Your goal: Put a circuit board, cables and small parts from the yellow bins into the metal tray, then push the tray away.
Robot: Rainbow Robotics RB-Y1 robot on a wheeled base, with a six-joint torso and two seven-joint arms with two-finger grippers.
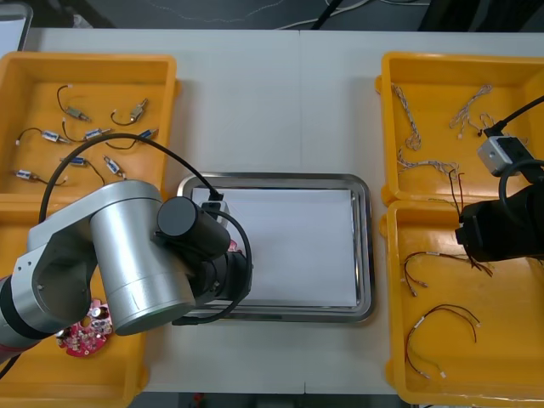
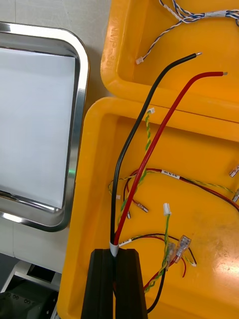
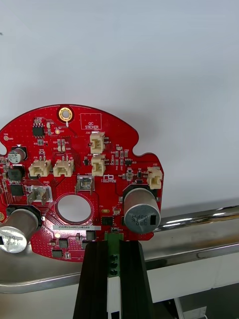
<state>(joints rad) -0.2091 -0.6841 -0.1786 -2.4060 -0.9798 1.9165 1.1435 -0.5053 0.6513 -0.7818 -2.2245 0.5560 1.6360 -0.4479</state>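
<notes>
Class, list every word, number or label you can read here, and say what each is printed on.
"QC STICKER": white box on the red circuit board, held by the left gripper over the rim of the metal tray.
White strip label below the board's hole: too small to read.
Raised letters on the far yellow bin: unreadable.
Black and red cable in the right gripper, over the near yellow bin: no text.

Bright, even light leaves only faint shadows, and glare streaks the rim of the metal tray [image 3: 195, 219].
</notes>
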